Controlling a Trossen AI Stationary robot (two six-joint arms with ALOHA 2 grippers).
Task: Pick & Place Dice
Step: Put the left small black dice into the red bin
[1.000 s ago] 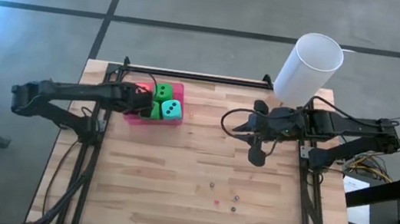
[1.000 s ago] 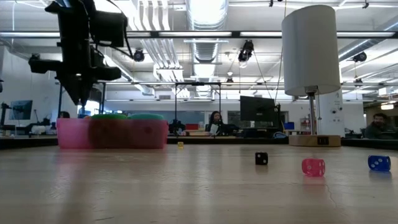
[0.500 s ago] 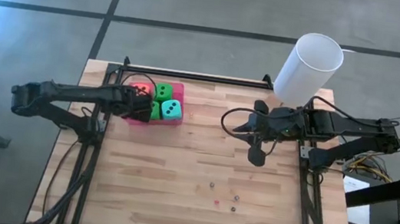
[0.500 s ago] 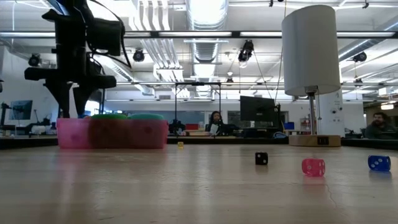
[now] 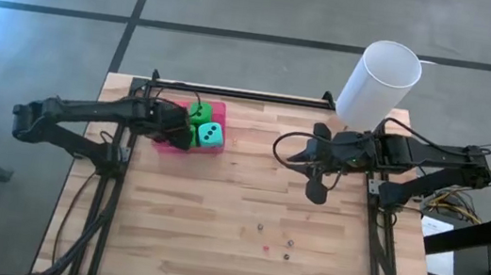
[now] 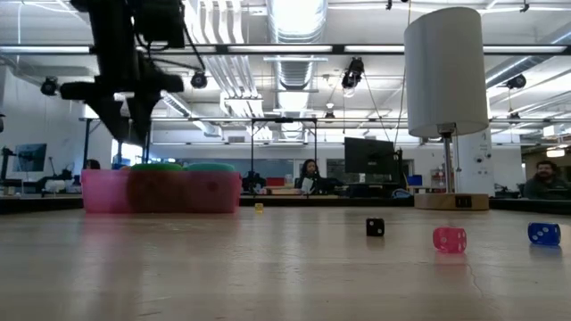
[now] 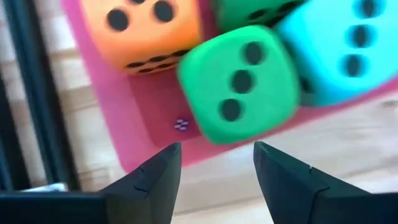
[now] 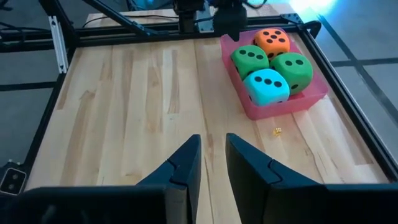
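Four soft foam dice with black pips, all lodged in shallow translucent pink plastic tray (image 8: 283, 109) at far left of pale wooden bench (image 5: 244, 223): orange die (image 8: 273, 42) in far corner, two bright green dice (image 8: 250, 61) (image 8: 293, 70) touching it, teal die (image 8: 267, 87) nearest bench centre. Left pincer (image 7: 214, 168) poised just above tray, over its near edge beside one green die (image 7: 235, 90); fingers parted to a moderate gap, nothing between them, no contact with any die. Right pincer (image 8: 212, 163) well apart near bench centre-right, fingers nearly together with a narrow slit, holding nothing, waiting. Tall white cylinder (image 5: 378, 83) standing at far right edge. Several tiny dice-like beads (image 6: 450, 239) scattered on near part of bench, untouched.

Judged step: placement end of the cycle, left pincer empty over a filled tray. Next move, as judged: straight lift clear of tray wall and green die without nudging either; task apparently not yet near completion
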